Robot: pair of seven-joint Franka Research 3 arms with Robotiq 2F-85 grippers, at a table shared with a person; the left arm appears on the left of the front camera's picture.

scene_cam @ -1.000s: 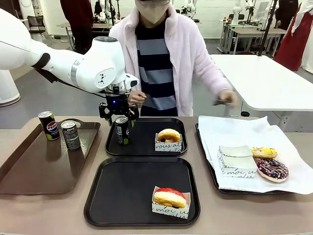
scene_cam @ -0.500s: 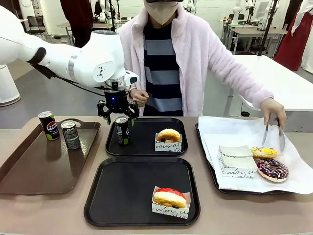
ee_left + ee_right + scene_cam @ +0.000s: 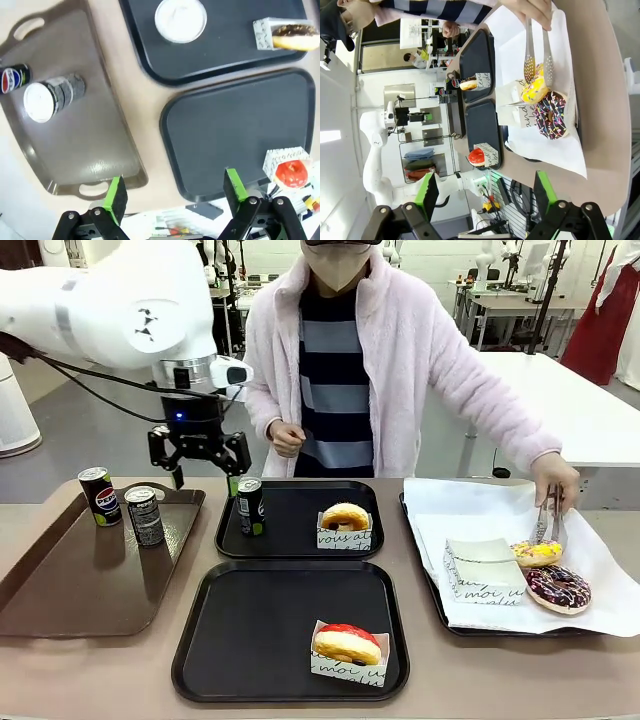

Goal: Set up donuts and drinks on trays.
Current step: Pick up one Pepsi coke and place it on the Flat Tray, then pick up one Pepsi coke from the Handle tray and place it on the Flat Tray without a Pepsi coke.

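My left gripper (image 3: pixel 203 476) hangs open and empty above the gap between the brown tray and the far black tray (image 3: pixel 300 543). On that tray stand a black drink can (image 3: pixel 250 506) and a sleeved donut (image 3: pixel 345 517). The near black tray (image 3: pixel 250 640) holds a red-iced donut (image 3: pixel 347 643). In the left wrist view my open gripper (image 3: pixel 175 192) looks down on the can's top (image 3: pixel 180 20) and the near tray (image 3: pixel 235 130). My right gripper (image 3: pixel 485 195) is open, far from a yellow donut (image 3: pixel 536 87) and a chocolate-sprinkle donut (image 3: pixel 552 115).
A glossy brown tray (image 3: pixel 60 580) at the left holds a Pepsi can (image 3: pixel 99 495) and a grey can (image 3: pixel 146 515). On the paper-lined tray (image 3: pixel 500 510) at the right, the person's hand holds tongs (image 3: pixel 549 515) over the yellow donut (image 3: pixel 538 553), beside white sleeves (image 3: pixel 483 568).
My left gripper let go of the can on the far tray, rose and moved left. The person's hand brought tongs down to the yellow donut.
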